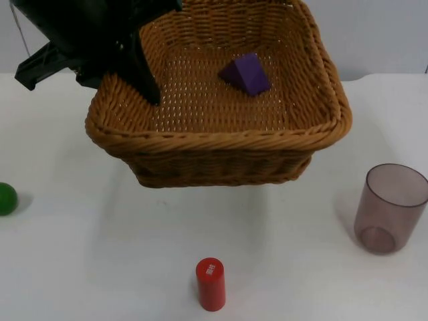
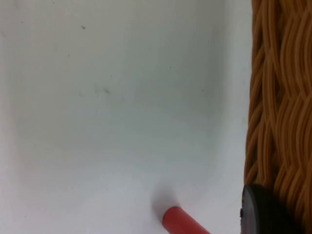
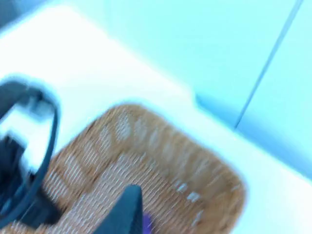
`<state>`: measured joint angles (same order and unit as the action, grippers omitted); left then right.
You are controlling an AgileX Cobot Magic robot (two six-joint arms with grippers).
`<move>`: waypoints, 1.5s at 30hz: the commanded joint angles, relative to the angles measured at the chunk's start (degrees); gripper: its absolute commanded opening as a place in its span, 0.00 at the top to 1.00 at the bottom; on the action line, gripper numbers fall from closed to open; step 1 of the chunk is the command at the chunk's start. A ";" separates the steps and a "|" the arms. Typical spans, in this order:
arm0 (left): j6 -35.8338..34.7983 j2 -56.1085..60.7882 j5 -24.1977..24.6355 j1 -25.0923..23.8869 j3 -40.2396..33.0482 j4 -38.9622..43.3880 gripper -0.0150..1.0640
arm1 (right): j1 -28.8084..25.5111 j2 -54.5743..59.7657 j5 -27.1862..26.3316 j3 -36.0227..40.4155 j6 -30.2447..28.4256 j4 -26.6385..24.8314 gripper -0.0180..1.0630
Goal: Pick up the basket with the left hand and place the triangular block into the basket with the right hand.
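White table top [image 1: 80, 234] runs back to a grey partition wall [image 1: 381, 33]. Inside the wicker basket [image 1: 221, 144] lies the purple triangular block [image 1: 246, 73], resting on the woven floor toward the far side, apart from the walls. The basket hangs above the table, casting a soft shadow beneath it. The left gripper [image 1: 130, 77] pinches the basket's near-left rim, one black finger [image 1: 144, 73] reaching down inside the wall; in the left wrist view a black fingertip [image 2: 263, 212] presses against the outer weave. The right wrist view looks down onto the basket [image 3: 146, 170], with a trace of purple beside that gripper's dark finger [image 3: 124, 214]; whether the right gripper is spread or closed cannot be told. On the table, a red cylinder [image 1: 210, 284] stands in front of the basket, a translucent brownish cup [image 1: 390, 207] to the right, and a green ball [image 1: 7, 198] at the left edge.
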<state>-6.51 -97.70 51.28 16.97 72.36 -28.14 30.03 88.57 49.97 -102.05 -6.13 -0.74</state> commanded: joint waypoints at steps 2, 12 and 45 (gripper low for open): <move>0.21 0.76 -1.02 0.29 0.15 -1.67 0.99 | -4.26 -3.00 -2.14 0.05 0.68 -0.63 0.02; 0.71 0.76 -1.47 0.29 0.15 -1.67 0.99 | -21.14 -16.25 -12.45 23.11 1.31 -0.77 0.02; 6.01 -11.86 -11.60 0.29 2.92 -2.93 0.99 | -35.52 -36.80 -7.64 37.16 0.51 -1.02 0.02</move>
<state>-1.68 -107.22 42.19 16.97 73.88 -28.64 -5.13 52.05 42.52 -64.96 -5.32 -1.74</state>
